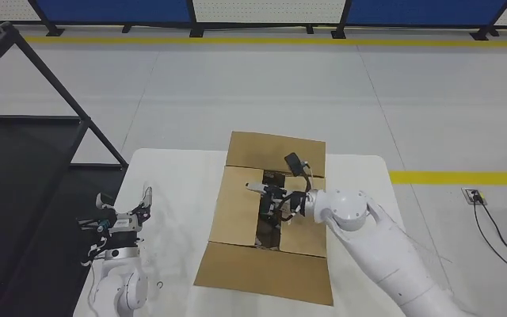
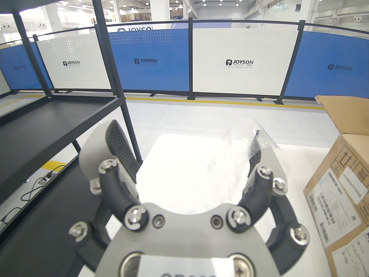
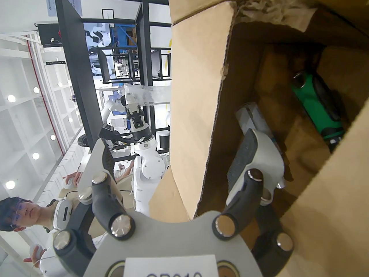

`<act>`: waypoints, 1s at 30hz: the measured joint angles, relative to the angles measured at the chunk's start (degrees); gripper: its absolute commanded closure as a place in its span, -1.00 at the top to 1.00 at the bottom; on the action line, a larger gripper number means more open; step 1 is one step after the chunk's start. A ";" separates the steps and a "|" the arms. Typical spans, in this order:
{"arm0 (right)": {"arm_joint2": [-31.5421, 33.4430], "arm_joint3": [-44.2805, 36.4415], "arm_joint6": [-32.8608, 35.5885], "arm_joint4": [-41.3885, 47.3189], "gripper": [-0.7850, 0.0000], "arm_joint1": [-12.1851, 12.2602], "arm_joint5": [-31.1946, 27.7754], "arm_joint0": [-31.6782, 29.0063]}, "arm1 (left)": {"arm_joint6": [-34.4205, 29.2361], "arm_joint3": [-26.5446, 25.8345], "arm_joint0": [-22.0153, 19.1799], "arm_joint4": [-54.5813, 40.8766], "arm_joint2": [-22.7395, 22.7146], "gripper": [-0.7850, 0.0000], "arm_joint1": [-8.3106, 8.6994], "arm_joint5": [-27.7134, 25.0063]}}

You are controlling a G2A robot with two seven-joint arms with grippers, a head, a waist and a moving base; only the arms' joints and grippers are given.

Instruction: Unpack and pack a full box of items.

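Cardboard box [image 1: 238, 210] is sitting open mid-table [image 1: 174, 182], its two end flaps spread out. Two items are lying inside: one green [image 3: 317, 108], one grey [image 3: 253, 116]. Right end effector [image 3: 177, 142] is hanging released astride a flap edge, one finger [image 3: 253, 151] inside the box. Left end effector [image 1: 124, 198] is hovering released at the near left, well apart from the box, beside one black shelf rack [image 1: 40, 158].

Left gripper [image 2: 186, 134] spread wide, clear plastic film clinging to one of its fingers, hanging over a white table [image 2: 187, 168]. Cardboard box [image 2: 340, 180] with pasted labels stands on the table to one side, a flap folded open; black metal shelf rack [image 2: 57, 122] close on the other side. Beyond, blue and white fence panels [image 2: 239, 61] behind a yellow floor line [image 2: 219, 101].
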 measured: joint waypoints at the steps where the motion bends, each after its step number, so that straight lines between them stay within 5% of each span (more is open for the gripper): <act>1: -0.31 0.50 0.20 0.49 1.00 -0.28 -0.57 0.35 | 0.00 0.00 0.00 0.00 0.00 1.00 0.00 0.00; 18: -0.52 0.44 -0.84 11.38 1.00 -3.79 -8.48 3.90 | 0.00 0.00 0.00 0.00 0.00 1.00 0.00 0.00; 30: -0.51 0.46 -0.82 11.34 1.00 -3.78 -8.50 3.86 | 0.00 0.00 0.00 0.00 0.00 1.00 0.00 0.00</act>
